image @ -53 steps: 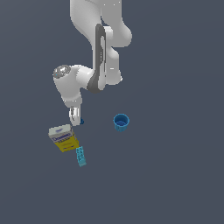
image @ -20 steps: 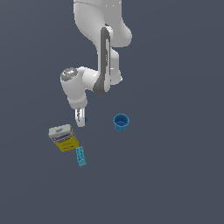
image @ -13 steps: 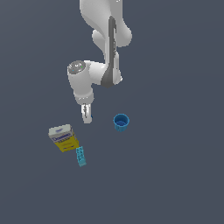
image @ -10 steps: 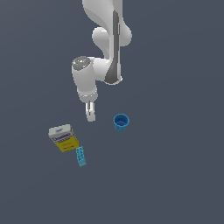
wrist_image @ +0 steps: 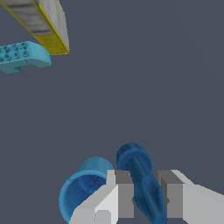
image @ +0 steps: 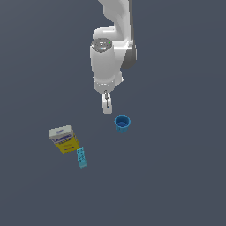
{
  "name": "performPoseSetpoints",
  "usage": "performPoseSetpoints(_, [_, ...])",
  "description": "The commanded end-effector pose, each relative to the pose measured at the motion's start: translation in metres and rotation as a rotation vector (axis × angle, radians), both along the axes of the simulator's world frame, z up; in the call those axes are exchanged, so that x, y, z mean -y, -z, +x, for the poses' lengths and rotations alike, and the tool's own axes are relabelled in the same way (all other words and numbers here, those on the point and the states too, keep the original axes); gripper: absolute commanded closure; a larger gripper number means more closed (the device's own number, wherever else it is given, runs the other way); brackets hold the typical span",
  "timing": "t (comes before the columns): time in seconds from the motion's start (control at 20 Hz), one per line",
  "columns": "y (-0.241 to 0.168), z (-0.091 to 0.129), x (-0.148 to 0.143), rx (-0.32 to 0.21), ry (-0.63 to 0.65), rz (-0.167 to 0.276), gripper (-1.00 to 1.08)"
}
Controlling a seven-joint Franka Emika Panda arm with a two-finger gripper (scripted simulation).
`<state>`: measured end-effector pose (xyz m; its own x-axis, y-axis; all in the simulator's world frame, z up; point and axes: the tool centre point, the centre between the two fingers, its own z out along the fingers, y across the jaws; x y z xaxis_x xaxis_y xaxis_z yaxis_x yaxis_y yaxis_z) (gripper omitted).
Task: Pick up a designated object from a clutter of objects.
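Gripper (wrist_image: pixel 142 199) holding dark blue piece (wrist_image: pixel 142 183), plain grey floor (image: pixel 176 176)

Only the yellow-and-white rectangular labelled box (image: pixel 64 139) bears print: a blue band with small white lettering across its white face, too small and blurred to read in the exterior view. In the wrist view the box (wrist_image: pixel 41 24) shows grey streaks of print on its side, likewise illegible. No other text, number or sign can be read anywhere.

Box (image: pixel 64 139) touching block (image: pixel 81 157) (exterior view's left); cup (image: pixel 122 123) well apart, rightward, near tool (image: pixel 107 106).
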<state>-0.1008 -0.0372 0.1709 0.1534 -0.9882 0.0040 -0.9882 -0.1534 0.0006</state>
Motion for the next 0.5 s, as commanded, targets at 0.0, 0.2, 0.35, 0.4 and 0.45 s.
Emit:
performPoseSetpoints(0.0, [-0.018, -0.001, -0.021, 0.0, 0.001, -0.003, 1.08])
performPoseSetpoints(0.2, [-0.048, -0.002, -0.059, 0.0, 0.001, -0.004, 1.08])
performPoseSetpoints(0.35, [-0.072, -0.003, -0.088, 0.0, 0.001, -0.004, 1.08])
performPoseSetpoints(0.4, [-0.079, -0.003, -0.098, 0.0, 0.001, -0.004, 1.08])
performPoseSetpoints(0.45, [-0.087, -0.004, -0.107, 0.0, 0.0, -0.004, 1.08])
